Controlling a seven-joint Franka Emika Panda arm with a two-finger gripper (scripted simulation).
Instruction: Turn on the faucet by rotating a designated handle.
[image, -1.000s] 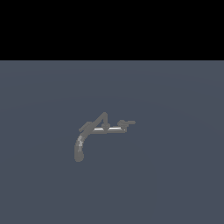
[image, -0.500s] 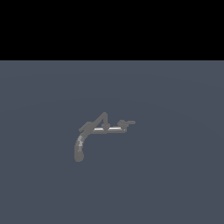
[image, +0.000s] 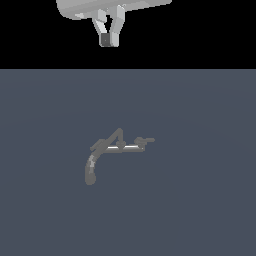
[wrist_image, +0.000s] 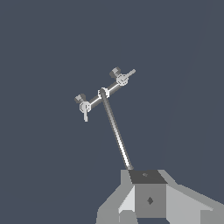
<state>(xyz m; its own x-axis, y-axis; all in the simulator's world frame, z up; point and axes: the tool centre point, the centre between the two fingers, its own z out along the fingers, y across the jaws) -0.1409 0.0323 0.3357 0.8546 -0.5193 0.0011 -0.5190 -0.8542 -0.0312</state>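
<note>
The faucet (image: 121, 148) is a small grey fixture on the flat floor, with a thin shiny bar, a thick downturned spout (image: 91, 169) and short levers at the bar's ends. The handle (image: 145, 141) is the stubby dark lever with a flat crossbar top, at the bar's end on the exterior view's right. My gripper (image: 110, 41) hangs high above and behind the faucet, far from it, fingers together with nothing between them. In the wrist view the faucet (wrist_image: 105, 93) lies well beyond the gripper (wrist_image: 148, 194); I cannot tell there which lever is the handle.
The faucet stands alone on a plain blue-grey floor (image: 200, 210). Black background fills the space above the floor's far edge, and the arm's light-grey hand body (image: 100, 6) shows against it.
The gripper has come into the top of the exterior view, where none showed before. The faucet and its levers have not moved.
</note>
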